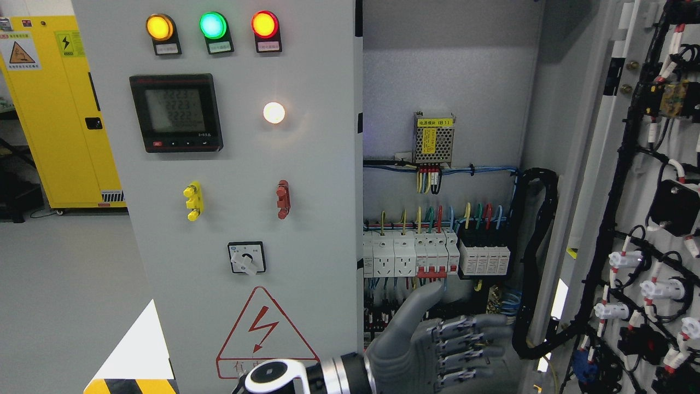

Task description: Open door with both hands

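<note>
Grey steel cabinet: its left panel (240,164) carries three lit lamps along the top edge, amber, green and red, one meter, one white lamp, two small handles, yellow and red, and one rotary switch. The right door (618,180) stands swung open at the right edge, wiring on its inner face. The left hand (437,339), entering bottom centre, holds nothing, four fingers extended, thumb raised before the breakers (435,254).

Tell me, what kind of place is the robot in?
Probably a factory or electrical workshop. There's a big grey control cabinet with lamps, breakers and wires inside, and a yellow safety cabinet behind.
</note>
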Available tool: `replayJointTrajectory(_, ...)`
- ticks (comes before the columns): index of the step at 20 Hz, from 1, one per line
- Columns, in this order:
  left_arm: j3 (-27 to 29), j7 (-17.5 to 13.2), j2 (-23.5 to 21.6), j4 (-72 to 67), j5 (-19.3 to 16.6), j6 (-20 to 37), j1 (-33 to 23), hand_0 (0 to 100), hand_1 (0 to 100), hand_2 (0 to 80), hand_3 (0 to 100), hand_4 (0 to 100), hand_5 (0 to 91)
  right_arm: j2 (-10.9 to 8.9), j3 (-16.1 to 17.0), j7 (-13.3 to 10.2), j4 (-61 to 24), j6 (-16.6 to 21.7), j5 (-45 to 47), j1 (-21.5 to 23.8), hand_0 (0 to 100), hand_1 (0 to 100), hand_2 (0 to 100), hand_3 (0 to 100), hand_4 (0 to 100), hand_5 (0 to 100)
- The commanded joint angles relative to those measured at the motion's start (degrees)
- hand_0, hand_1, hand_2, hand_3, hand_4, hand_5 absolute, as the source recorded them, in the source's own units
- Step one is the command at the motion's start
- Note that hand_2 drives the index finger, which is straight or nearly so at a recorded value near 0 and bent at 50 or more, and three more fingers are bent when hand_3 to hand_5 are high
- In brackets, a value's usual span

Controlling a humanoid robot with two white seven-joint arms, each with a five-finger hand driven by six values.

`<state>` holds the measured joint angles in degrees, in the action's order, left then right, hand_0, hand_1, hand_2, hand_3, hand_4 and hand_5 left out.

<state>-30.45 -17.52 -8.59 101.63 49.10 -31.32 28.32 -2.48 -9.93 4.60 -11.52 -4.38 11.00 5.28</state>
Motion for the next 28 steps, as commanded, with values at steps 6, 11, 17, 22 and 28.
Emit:
replayJointTrajectory(6, 5.74, -1.20, -6.61, -2.73, -31.41, 27.67, -36.99, 3, 6, 6.6, 10, 0, 0.0, -0.07, 0.00, -0.03, 0.00, -0.01, 0.07, 0.00, 22, 6, 0, 0, 0, 0)
replayJointTrajectory(11, 12.42, -4.28, -6.44, -20.55, -39.95, 44.29, -42.99, 3, 8, 8.4, 13, 0, 0.0, -0.07, 0.00, -0.03, 0.00, -0.01, -0.02, 0.00, 21, 7, 0, 0, 0, 0)
replayJointTrajectory(17, 20.15, -4.28, -5.30, -51.57, -40.40, 57.67, -42.30, 3, 8, 7.8, 15, 0, 0.0, -0.59, -0.09, 2.61, 0.00, -0.01, -0.02, 0.00, 21, 6, 0, 0, 0, 0)
replayJointTrajectory(22, 29.38, -4.45, 0.58, -77.85, -39.96, 61.73, -38.35, 3, 8, 6.8, 15, 0, 0.0, -1.04, 0.00, 4.28, 0.09, -0.10, -0.02, 0.00, 21, 6, 0, 0, 0, 0)
replayJointTrajectory(28, 34.67, -4.63, 2.61, -94.15, -40.31, 59.28, -36.41, 5, 12, 0.0, 0, 0, 0.0, -0.77, 0.00, 0.69, 0.00, -0.28, -0.02, 0.00, 22, 6, 0, 0, 0, 0)
